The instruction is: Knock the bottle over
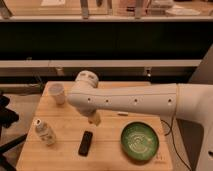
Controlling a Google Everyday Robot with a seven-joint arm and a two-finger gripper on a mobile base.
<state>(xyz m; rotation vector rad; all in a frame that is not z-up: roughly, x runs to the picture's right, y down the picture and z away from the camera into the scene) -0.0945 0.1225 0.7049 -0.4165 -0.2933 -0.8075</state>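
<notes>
The bottle (44,132) is small and clear with a pale round cap and a whitish label. It stands upright near the front left corner of the wooden table (60,155). My white arm reaches in from the right across the middle of the table. The gripper (94,119) hangs below the arm's bend, over the table's middle, to the right of the bottle and apart from it.
A pale open-topped cup (57,93) stands at the back left of the table. A black flat device (86,143) lies just below the gripper. A green bowl (140,141) sits at the front right. Dark shelving runs behind the table.
</notes>
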